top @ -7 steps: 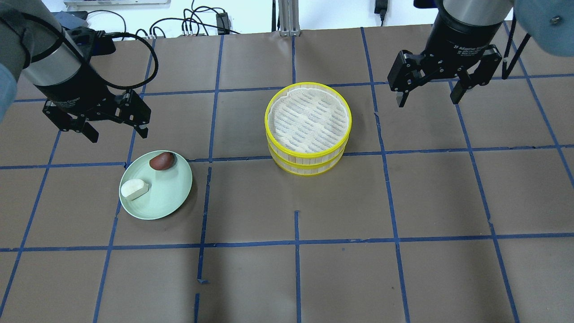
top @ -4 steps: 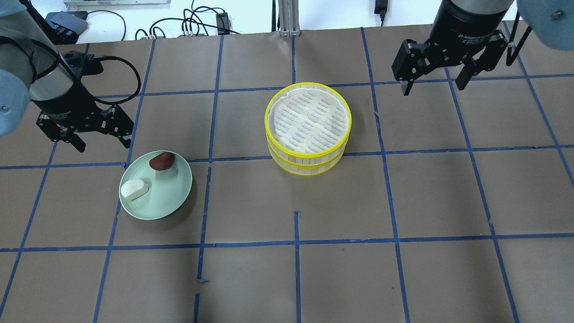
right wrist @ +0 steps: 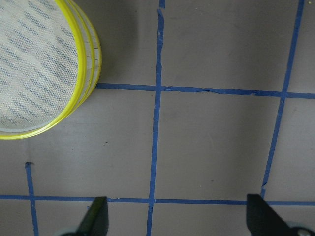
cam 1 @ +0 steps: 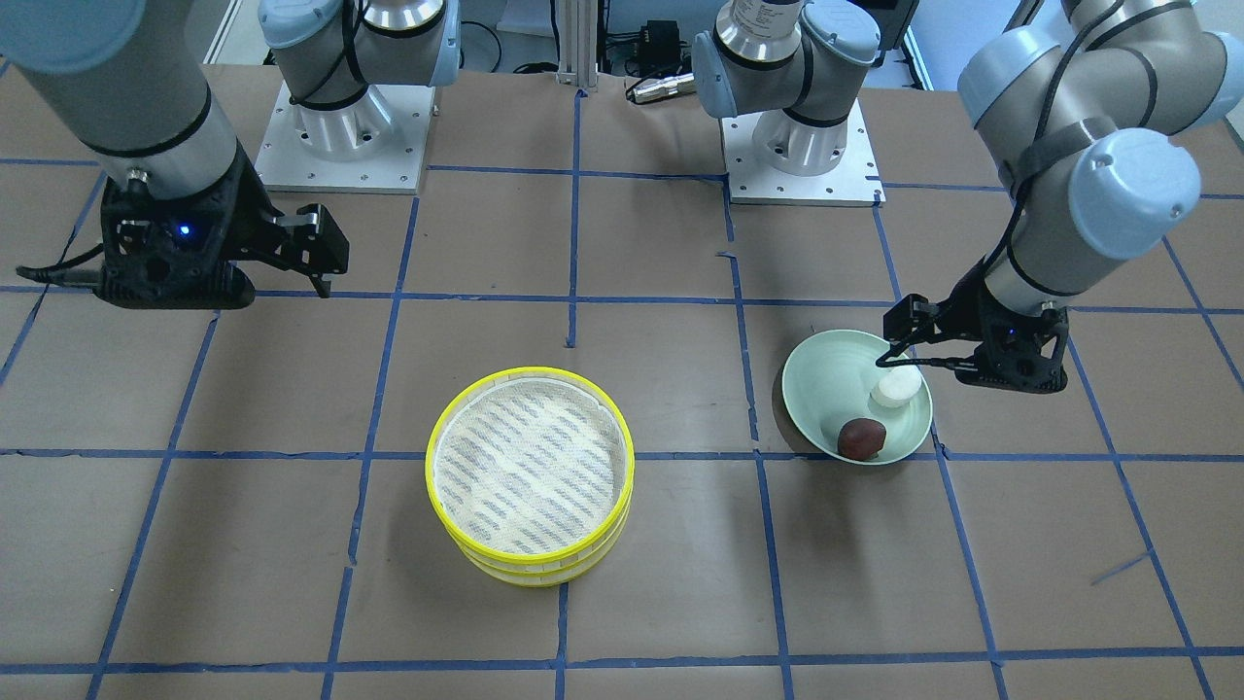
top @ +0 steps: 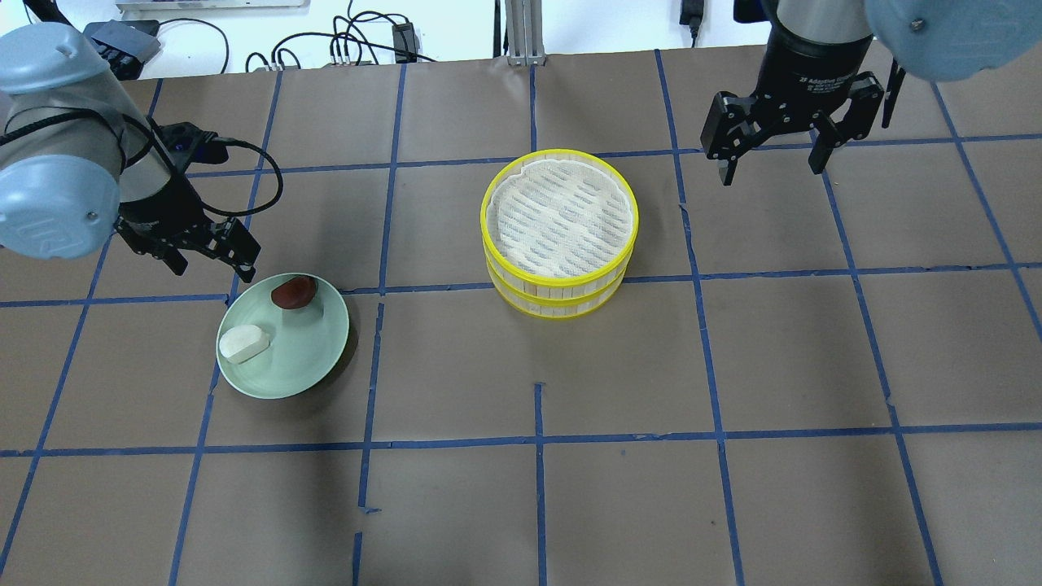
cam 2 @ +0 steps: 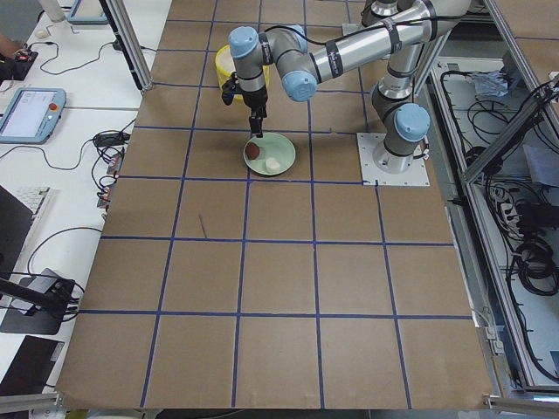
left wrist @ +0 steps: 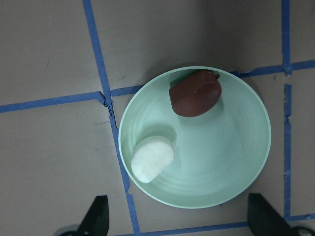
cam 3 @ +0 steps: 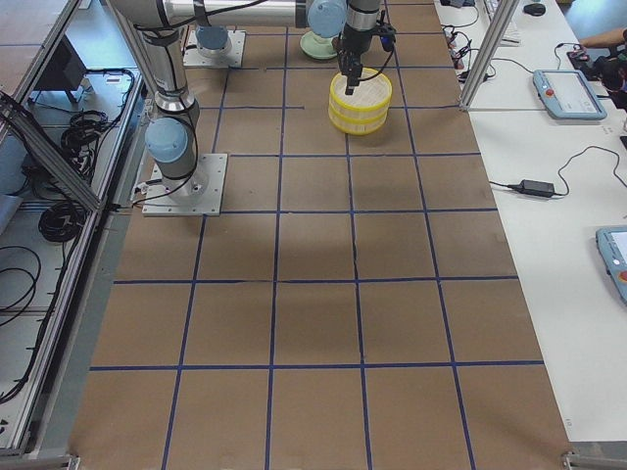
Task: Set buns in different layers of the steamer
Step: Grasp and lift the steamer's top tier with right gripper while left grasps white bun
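A white bun (top: 244, 343) and a dark reddish-brown bun (top: 294, 291) lie on a pale green plate (top: 305, 358). Two yellow-rimmed steamer trays (top: 558, 291) stand stacked at the table's middle; the top mesh floor (top: 562, 213) is bare. My left gripper (top: 213, 268) is open and empty, hovering just beyond the plate's far-left rim. In the left wrist view both buns (left wrist: 152, 158) (left wrist: 195, 93) lie between and ahead of its fingertips (left wrist: 96, 219). My right gripper (top: 769, 169) is open and empty, high and to the right of the steamer (right wrist: 34, 64).
The table is brown paper with a blue tape grid (top: 537, 439). Cables and a power adapter (top: 399, 37) lie past the far edge. The two arm bases (cam 1: 340, 126) (cam 1: 802, 136) stand at the robot's side of the table.
My left gripper has swung in towards the plate and lowered, still open. My right gripper has drifted slightly left, still open. Buns and trays have not moved.
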Robot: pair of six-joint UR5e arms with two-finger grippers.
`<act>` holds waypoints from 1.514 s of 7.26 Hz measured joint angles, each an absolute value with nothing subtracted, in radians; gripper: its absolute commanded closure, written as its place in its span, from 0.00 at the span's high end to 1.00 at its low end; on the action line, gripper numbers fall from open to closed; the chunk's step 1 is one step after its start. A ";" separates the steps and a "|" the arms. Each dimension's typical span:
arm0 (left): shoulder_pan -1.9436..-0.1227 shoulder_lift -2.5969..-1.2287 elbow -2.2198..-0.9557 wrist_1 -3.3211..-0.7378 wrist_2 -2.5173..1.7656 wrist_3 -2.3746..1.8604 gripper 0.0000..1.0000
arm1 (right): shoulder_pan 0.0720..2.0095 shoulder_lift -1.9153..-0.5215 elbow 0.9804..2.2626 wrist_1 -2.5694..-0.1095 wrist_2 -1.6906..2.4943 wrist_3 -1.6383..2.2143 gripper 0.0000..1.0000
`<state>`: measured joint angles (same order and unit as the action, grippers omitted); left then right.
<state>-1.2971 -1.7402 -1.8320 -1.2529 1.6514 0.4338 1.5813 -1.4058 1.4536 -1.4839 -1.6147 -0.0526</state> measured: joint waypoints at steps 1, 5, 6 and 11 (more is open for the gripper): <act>-1.297 -1.775 -1.877 -1.147 1.651 0.477 1.00 | 1.594 -1.377 1.463 -1.514 -1.606 -0.043 1.00; -1.293 -1.846 -1.967 -0.964 1.754 0.574 0.98 | 1.697 -1.218 1.469 -1.744 -1.600 0.132 1.00; -1.293 -1.851 -1.978 -0.961 1.765 0.574 0.94 | 1.710 -1.176 1.471 -1.792 -1.592 0.162 1.00; -1.293 -1.859 -2.005 -0.952 1.737 0.576 0.01 | 1.726 -1.096 1.512 -1.863 -1.558 0.252 0.15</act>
<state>-1.2932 -1.8591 -2.0047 -0.9517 1.7374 0.5759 1.7256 -1.0958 1.5125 -1.8628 -1.5585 0.2521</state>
